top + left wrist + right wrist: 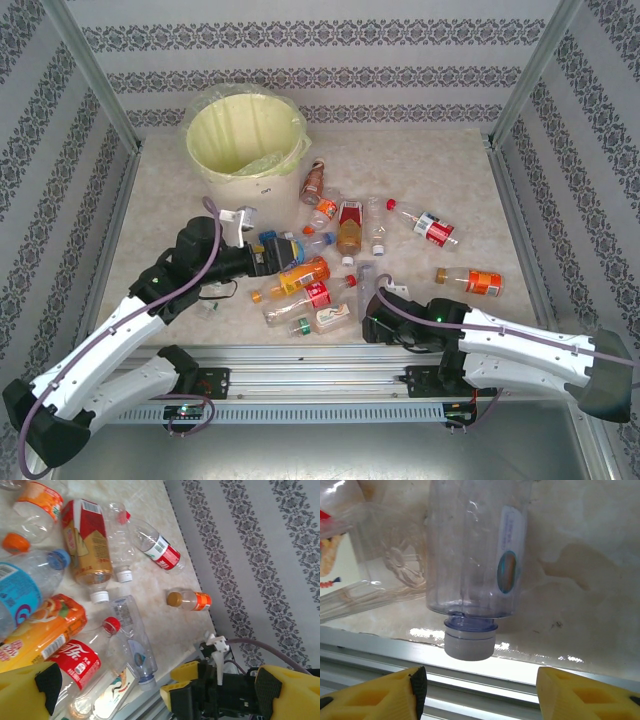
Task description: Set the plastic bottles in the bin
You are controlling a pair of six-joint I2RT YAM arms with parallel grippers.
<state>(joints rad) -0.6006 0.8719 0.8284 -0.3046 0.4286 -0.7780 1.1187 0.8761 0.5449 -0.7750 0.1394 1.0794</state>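
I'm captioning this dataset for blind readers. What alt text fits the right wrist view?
A clear plastic bottle lies on a marbled table, its pale cap pointing at the camera. The right gripper is open, its yellow fingers apart below the cap, not touching it. More clear bottles lie at left.

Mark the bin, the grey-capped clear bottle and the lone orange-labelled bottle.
bin (240, 190), top view, outer front wall.
grey-capped clear bottle (472, 555), right wrist view, clear body.
lone orange-labelled bottle (483, 283), top view, label.
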